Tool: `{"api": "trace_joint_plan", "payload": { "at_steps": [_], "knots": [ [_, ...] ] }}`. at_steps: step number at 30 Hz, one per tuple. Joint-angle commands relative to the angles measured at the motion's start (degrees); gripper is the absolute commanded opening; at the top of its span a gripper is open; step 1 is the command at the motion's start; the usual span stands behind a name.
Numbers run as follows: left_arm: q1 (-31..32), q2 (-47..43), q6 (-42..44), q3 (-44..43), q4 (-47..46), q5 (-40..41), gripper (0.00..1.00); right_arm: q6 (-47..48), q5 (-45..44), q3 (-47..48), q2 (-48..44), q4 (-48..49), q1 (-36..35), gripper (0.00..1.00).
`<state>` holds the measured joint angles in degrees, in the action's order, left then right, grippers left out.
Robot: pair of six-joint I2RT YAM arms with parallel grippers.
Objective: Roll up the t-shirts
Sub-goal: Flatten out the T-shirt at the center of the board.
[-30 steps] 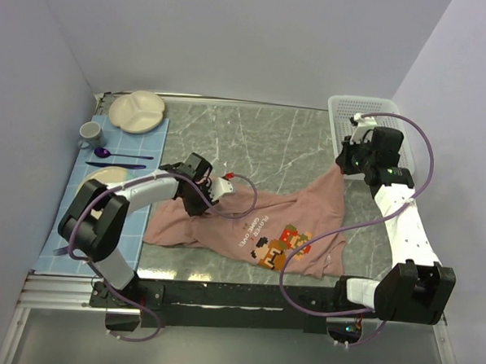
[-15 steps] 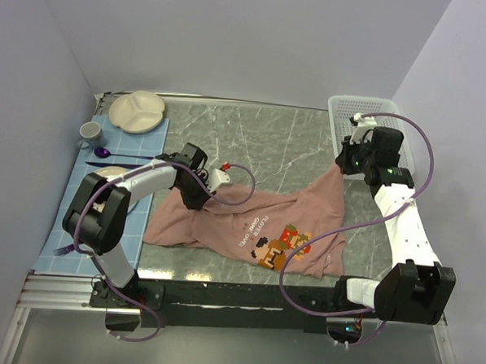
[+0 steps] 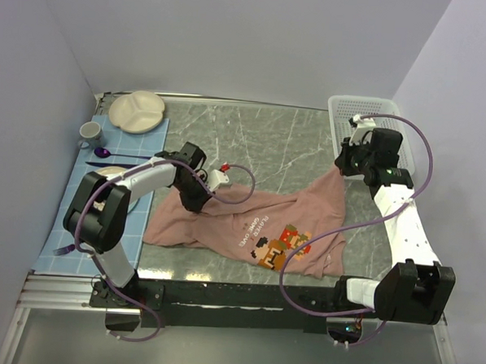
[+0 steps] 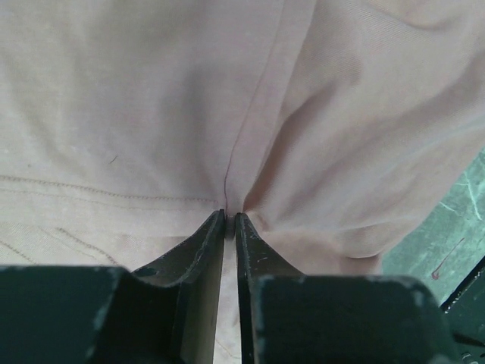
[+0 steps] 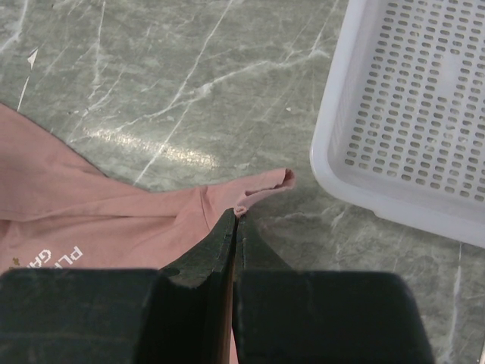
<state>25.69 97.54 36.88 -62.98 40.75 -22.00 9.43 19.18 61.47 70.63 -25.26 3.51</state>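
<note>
The pink t-shirt [image 3: 261, 224] lies rumpled, print side up, on the marble table [image 3: 294, 144] between the arms, not yet flat enough to roll. The left gripper [image 4: 229, 218] has its jaws pinched almost together on a ridge of cloth near the shirt's left end. The right gripper [image 5: 236, 214], fully closed, nips a hem corner near the white basket [image 5: 327, 163]. Gripping opposite ends looks meant for stretching the cloth out flat.

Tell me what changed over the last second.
The left gripper rose slightly and its jaws narrowed onto a fold of the t-shirt, pinching it. The right gripper stayed shut on the t-shirt's far corner near the basket, and the cloth's spread barely changed.
</note>
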Motion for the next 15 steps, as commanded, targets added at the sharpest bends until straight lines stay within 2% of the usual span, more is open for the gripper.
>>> {"api": "trace_joint_plan", "payload": {
  "at_steps": [1, 7, 10, 13, 15],
  "knots": [
    [-0.3, -0.2, 0.6, -1.4, 0.1, -0.7, 0.18, -0.6, 0.9, -0.2, -1.0, 1.9, -0.2, 0.0],
    [-0.2, -0.3, 0.9, -0.9, -0.8, 0.7, 0.17, -0.6, 0.6, 0.1, -0.9, 2.0, -0.2, 0.0],
    [-0.2, -0.3, 1.4, -0.7, -0.9, 2.1, 0.11, -0.6, 0.7, -0.2, -1.4, 2.0, -0.2, 0.0],
    [-0.2, -0.5, 1.8, -0.5, -0.9, 2.6, 0.01, -0.6, 0.6, -0.4, -1.6, 1.9, -0.3, 0.0],
    [-0.2, -0.7, 1.9, -1.0, -0.3, 2.1, 0.01, -0.9, 0.2, -0.3, -1.6, 2.1, -0.2, 0.0]
  ]
}}
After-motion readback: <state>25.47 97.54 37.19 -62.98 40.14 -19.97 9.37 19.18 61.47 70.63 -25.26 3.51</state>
